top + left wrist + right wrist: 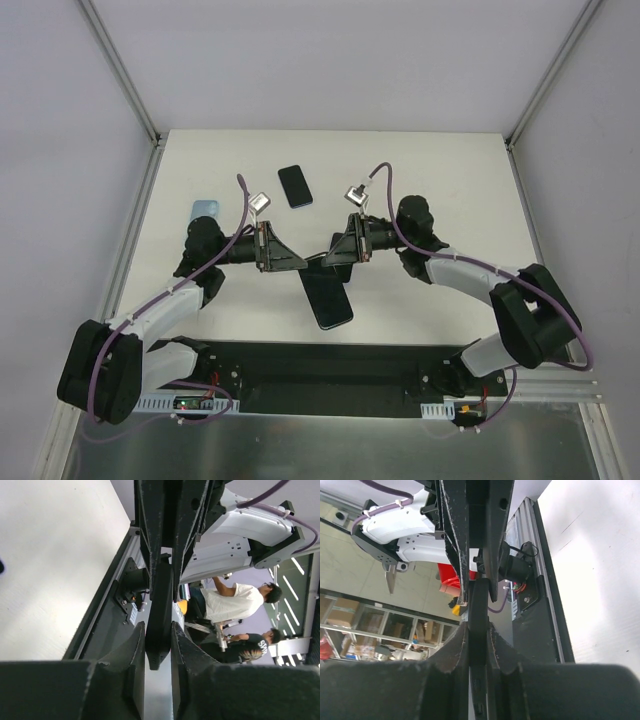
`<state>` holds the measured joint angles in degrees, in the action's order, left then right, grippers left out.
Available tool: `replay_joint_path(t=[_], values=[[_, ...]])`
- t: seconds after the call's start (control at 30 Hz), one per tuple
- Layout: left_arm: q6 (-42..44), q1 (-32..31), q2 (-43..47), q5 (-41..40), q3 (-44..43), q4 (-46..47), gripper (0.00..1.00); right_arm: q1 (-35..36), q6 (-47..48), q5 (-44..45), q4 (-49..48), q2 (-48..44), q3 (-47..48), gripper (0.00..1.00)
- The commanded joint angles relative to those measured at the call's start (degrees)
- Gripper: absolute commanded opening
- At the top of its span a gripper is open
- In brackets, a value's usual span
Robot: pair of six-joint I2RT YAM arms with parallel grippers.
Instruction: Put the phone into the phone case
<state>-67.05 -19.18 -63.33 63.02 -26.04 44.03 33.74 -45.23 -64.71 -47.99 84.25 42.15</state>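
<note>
A black, glossy phone-shaped slab (pixel 330 298) is held above the table's near middle, gripped at its far end by both grippers. I cannot tell whether it is the phone, the case, or both together. My left gripper (pixel 298 262) is shut on it from the left, and my right gripper (pixel 338 256) is shut on it from the right. In the left wrist view the slab (pixel 159 595) stands edge-on between the fingers of that gripper (pixel 158 630). In the right wrist view the slab (pixel 479 605) is pinched in the gripper (pixel 478 630), with side buttons showing.
A second black phone-shaped item (pixel 294 185) lies flat on the white table (pixel 450 190) behind the grippers. A light blue flat item (pixel 205 211) lies at the left, partly hidden by the left arm. A black rail (pixel 330 365) runs along the near edge.
</note>
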Motion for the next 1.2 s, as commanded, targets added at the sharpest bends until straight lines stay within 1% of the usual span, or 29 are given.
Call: replay_joint_path(t=[0.0,0.03,0.07,0.1,0.13,0.17,0.2,0.23,0.27,0.3,0.33,0.37,0.47,0.63,0.67,0.7,0.77,0.8,0.87,0.93,0.97,1.03,1.1,1.17], values=[[-1.1,-0.2,-0.8,0.5,1.0,4.5,0.04,0.3,-5.5,-1.7,-11.0,-0.3,1.4,0.12],[-0.8,-0.2,-0.9,0.5,1.0,3.4,0.00,0.2,-5.8,-1.0,-11.0,0.3,1.5,0.16],[1.2,-0.2,-1.2,0.7,0.7,2.2,0.00,-0.1,-7.7,-0.4,-11.1,0.7,1.6,0.22],[2.8,-0.2,-1.1,0.5,-0.1,0.3,0.00,0.0,-8.7,-0.1,-12.6,1.3,1.5,0.26],[4.7,-0.2,-1.0,-0.1,-0.6,-5.9,0.00,0.0,-9.9,0.3,-14.0,2.5,1.4,0.30],[8.5,-0.2,-0.5,-1.4,-1.2,-8.3,0.00,0.0,-14.0,0.3,-16.1,3.1,1.3,0.36],[9.8,-0.2,-0.2,-1.9,-2.2,-10.3,0.00,-0.1,-16.2,0.1,-22.3,3.9,0.7,0.39],[11.0,-0.2,0.3,-2.6,-2.6,-12.1,0.00,-0.1,-19.1,0.0,-26.1,5.6,0.2,0.41],[13.4,-0.2,0.6,-3.4,-3.1,-16.1,0.00,-0.4,-21.6,0.1,-29.8,6.7,0.0,0.42],[14.4,-0.2,0.8,-4.6,-4.0,-17.6,0.00,-0.5,-26.5,0.2,-35.8,7.8,-0.2,0.40],[15.5,-0.2,0.9,-4.9,-4.3,-18.5,0.00,-0.7,-28.5,0.7,-38.6,9.7,-0.7,0.35],[15.8,-0.2,0.8,-5.1,-4.7,-19.7,0.00,-0.9,-29.2,0.7,-39.8,10.3,-0.9,0.24],[15.5,-0.2,0.8,-5.2,-4.7,-19.8,0.00,-1.0,-27.9,1.2,-39.8,10.8,-2.0,0.11],[14.6,-0.2,1.6,-4.9,-4.8,-19.8,0.00,-1.2,-27.0,0.8,-39.8,9.6,-2.2,0.04],[14.3,-0.1,1.8,-4.8,-4.9,-19.8,0.04,-1.3,-26.8,0.7,-39.8,9.4,-2.3,0.03],[14.1,-0.1,2.2,-4.8,-4.9,-19.8,0.19,-1.4,-26.6,0.5,-39.8,9.1,-2.3,0.02],[13.2,-0.1,2.8,-4.9,-4.7,-19.9,0.34,-1.6,-26.3,0.5,-39.8,8.8,-2.3,0.02],[13.0,-0.1,3.5,-5.1,-4.6,-20.3,0.50,-1.7,-26.3,0.5,-39.8,8.7,-2.2,0.01],[15.3,0.3,4.3,-4.1,-5.7,-23.4,0.57,-1.7,-26.8,0.5,-39.8,8.8,-1.6,0.01],[20.4,1.0,5.8,-3.5,-7.5,-31.0,0.63,-1.8,-27.6,0.5,-39.7,9.2,-1.1,0.01],[21.3,1.2,6.3,-3.2,-7.6,-32.2,0.65,-1.9,-27.8,0.4,-39.8,9.0,-0.9,0.01],[21.1,2.0,6.9,-2.2,-7.6,-32.3,0.69,-1.9,-27.6,0.2,-39.8,8.1,-0.7,0.01],[19.4,2.0,6.6,-1.8,-7.5,-31.6,0.70,-1.8,-27.6,0.5,-39.8,7.0,-0.5,0.01],[15.7,2.0,6.6,-1.0,-5.1,-23.0,0.71,-1.8,-27.9,1.2,-39.8,6.5,-0.2,0.01]])
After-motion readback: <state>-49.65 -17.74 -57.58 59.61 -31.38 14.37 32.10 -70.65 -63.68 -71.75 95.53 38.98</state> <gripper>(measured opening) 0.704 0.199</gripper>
